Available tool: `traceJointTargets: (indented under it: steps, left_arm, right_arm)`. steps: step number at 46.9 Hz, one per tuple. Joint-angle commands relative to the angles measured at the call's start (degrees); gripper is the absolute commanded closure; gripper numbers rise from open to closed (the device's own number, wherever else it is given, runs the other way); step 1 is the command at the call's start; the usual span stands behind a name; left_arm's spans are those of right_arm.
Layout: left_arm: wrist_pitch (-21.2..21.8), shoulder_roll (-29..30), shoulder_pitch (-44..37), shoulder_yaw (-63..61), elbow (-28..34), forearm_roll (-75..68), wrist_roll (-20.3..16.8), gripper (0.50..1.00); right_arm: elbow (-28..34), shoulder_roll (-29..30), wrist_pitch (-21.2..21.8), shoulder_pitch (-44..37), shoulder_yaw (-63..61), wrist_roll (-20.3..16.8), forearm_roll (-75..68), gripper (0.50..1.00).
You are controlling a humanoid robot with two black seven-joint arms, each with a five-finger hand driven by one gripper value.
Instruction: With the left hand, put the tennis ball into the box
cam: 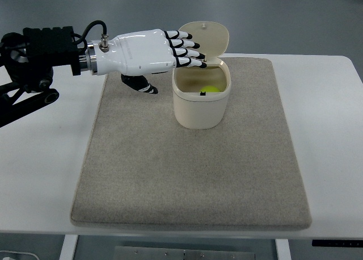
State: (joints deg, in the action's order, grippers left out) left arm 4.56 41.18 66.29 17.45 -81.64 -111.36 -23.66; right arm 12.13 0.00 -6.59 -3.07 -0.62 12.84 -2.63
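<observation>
From the top view, my left hand reaches in from the left edge of the table, hovering over the far-left part of the grey mat, just beside the box. My fingers are stretched out flat and loosely spread, holding nothing; their tips lie over the far rim of the box, in front of its raised lid, and my thumb hangs below the palm, clear of the wall. The tennis ball is already down inside the box, a patch of yellow-green showing just behind the near rim, with a small dark mark beside it that I cannot make out.

My right hand does not show anywhere.

I judge the drop itself done, so the step in hand is the retreat. What comes next, I think, is to draw my hand back toward the table's left edge, lifting the fingertips first so they do not catch the rim or nudge the lid, since the box stands free on the mat and looks easy to shove.
</observation>
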Motion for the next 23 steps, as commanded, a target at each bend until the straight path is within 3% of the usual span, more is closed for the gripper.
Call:
traceJointTargets:
  steps: [1,9,18,23]
  left_arm:
    - [-0.95,3.28,-0.11,-2.32,-0.98,4.56,-0.60,0.500]
    - [-1.92,6.45,-2.04,-3.56,-0.45,21.69,-1.13,0.500]
    - [-12.54,6.19,-2.75,-3.56,5.60,44.54,-0.95,0.500]
    - [-15.72,5.67,-2.92,-3.56,9.38,56.32,-0.95,0.500]
  right_arm:
    - [0.00,0.00,0.00,0.00,0.00,-0.01,0.00,0.562]
    - [0.00,0.00,0.00,0.00,0.00,-0.01,0.00,0.562]
    - [0.00,0.00,0.00,0.00,0.00,-0.01,0.00,0.562]
    - [0.00,0.00,0.00,0.00,0.00,-0.01,0.00,0.562]
